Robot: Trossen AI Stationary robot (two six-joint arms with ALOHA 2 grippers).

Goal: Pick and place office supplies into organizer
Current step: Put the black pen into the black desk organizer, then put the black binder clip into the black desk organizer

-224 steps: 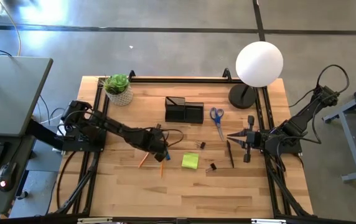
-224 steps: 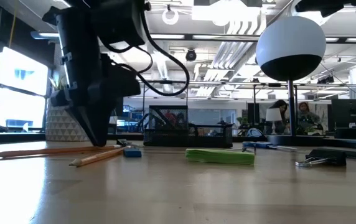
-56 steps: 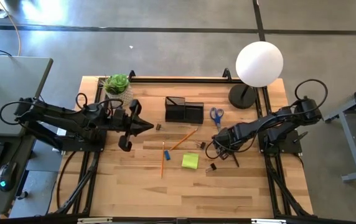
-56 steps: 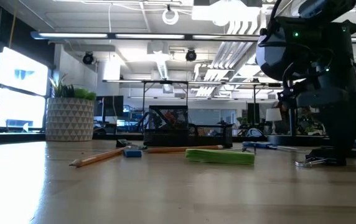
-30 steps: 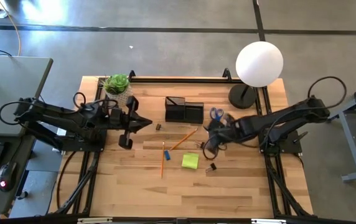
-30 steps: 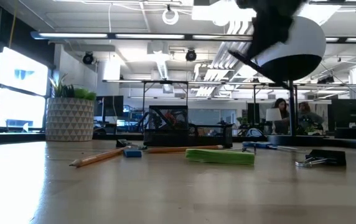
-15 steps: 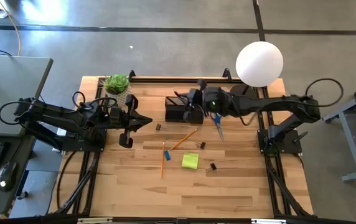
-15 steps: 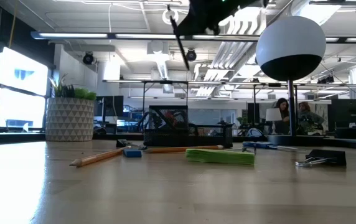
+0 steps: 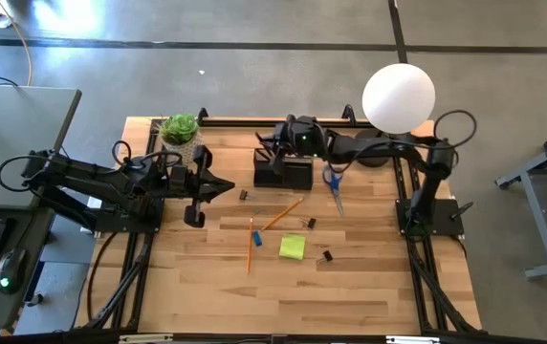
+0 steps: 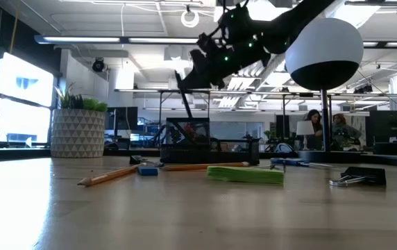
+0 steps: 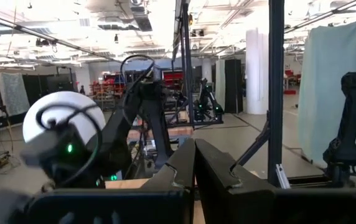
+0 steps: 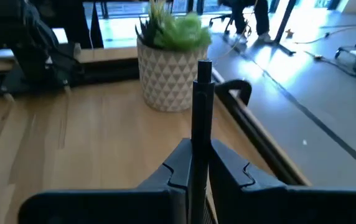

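My right gripper (image 9: 275, 143) reaches over the black organizer (image 9: 283, 170) at the table's far middle, shut on a thin dark pen (image 10: 183, 97). The pen slants down toward the organizer's taller section (image 10: 184, 139). On the table lie blue-handled scissors (image 9: 333, 182), two orange pencils (image 9: 283, 212) (image 9: 249, 252), a small blue piece (image 9: 254, 237), a yellow-green sticky pad (image 9: 292, 247) and binder clips (image 9: 325, 256). My left gripper (image 9: 228, 187) waits shut above the table's left side. My right gripper pinches the pen's shaft (image 12: 200, 134) between its two fingers (image 12: 177, 163), and the pen runs across them. Its free end (image 12: 204, 65) sticks out below the fingertips. It is lifted clear of the table, slanting down over the organizer; whether it touches the organizer, I cannot tell.
A potted plant (image 9: 181, 134) stands at the far left. A lamp with a white globe (image 9: 398, 96) and a black round base (image 9: 373, 149) stands at the far right, close behind the right arm. Bare wood lies along the near edge.
My right gripper has swung from the table's right middle toward the far edge and the left, carrying the pen over the scissors to above the organizer. The pen has tipped from pointing toward the near edge to slanting down over the taller section.
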